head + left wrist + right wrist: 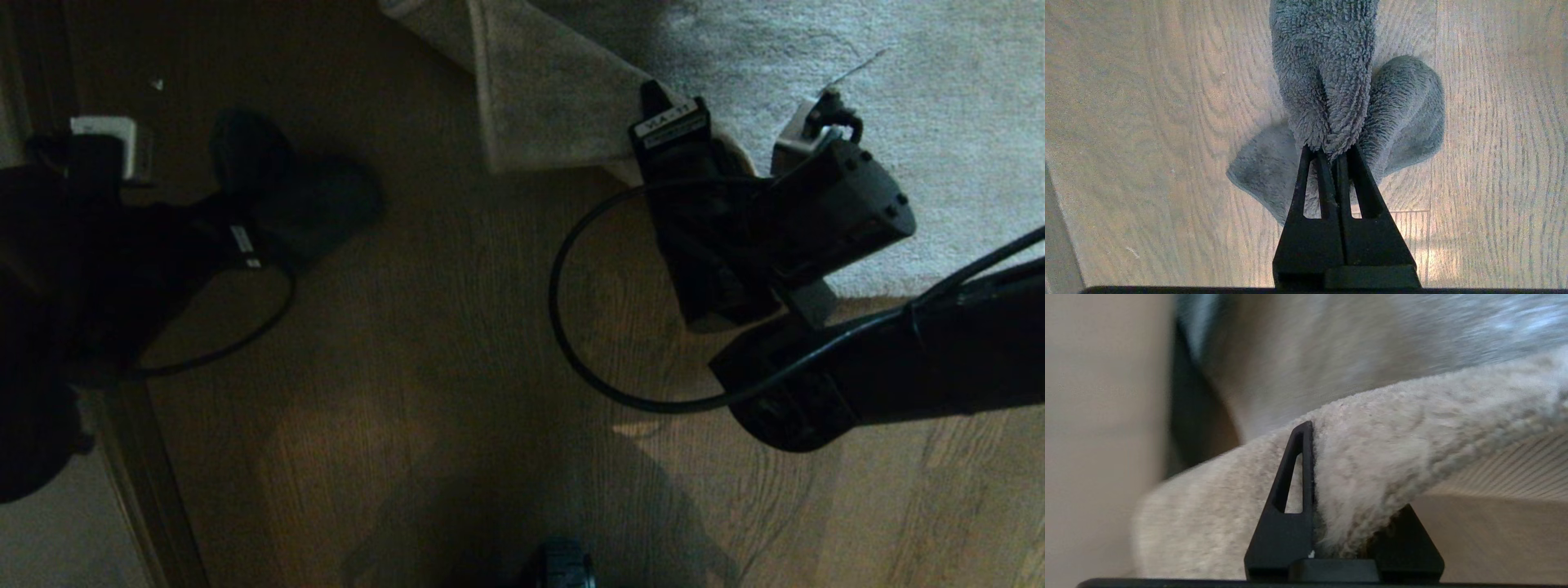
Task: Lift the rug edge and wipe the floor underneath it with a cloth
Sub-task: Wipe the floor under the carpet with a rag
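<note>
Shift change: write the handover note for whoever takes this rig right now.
Left gripper: shut on the cloth, which hangs onto the floor, out to the left of the rug.
Right gripper: shut on the rug edge; in the head view that corner is folded back, underside up, and bare planks show beside it.
Done: cloth picked up, rug edge lifted.
Left: bring the cloth to the uncovered floor by the fold, wipe it, then lay the rug down again. Whether any wiping has been done cannot be told.
</note>
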Controlling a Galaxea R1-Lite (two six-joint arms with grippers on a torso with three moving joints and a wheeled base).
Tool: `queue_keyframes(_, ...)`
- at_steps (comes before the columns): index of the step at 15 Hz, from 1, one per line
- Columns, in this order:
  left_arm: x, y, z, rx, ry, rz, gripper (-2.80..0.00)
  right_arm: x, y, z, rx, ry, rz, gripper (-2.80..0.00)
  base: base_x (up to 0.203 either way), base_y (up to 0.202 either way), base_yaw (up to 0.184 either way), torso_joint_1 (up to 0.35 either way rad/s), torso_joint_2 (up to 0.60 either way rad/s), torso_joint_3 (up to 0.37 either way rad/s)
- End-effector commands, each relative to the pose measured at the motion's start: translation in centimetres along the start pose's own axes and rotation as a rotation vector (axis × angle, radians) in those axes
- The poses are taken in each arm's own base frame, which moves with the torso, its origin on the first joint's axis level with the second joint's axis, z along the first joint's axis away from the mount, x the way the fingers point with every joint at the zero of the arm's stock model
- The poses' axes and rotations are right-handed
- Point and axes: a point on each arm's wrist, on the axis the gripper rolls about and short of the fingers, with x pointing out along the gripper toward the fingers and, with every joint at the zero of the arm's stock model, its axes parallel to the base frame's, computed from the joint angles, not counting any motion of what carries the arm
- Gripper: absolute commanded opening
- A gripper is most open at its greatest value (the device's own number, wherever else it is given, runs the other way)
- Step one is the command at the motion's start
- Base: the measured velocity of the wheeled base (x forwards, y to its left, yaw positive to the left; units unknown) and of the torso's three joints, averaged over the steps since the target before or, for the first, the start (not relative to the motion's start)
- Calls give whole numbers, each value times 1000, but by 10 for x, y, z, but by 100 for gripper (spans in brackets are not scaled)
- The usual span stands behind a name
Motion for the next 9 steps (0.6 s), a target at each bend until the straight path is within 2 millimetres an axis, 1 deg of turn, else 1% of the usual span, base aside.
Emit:
queue_keyframes(1,-2,1,2,-2,-11,3,-280,-1,11,6,6,-11,58,-280,0,0,0,0,0,0)
queue_keyframes(4,-4,1,4,-3,-18,3,-280,-1,16,9,-20,13,102,-280,0,0,0,0,0,0)
queue_keyframes(6,-6,2,9,-5,-33,3,-280,-3,16,10,-73,35,126,-280,0,0,0,0,0,0)
queue_keyframes(9,-19,5,12,-5,-37,7,-280,-3,19,14,-82,40,146,-280,0,0,0,0,0,0)
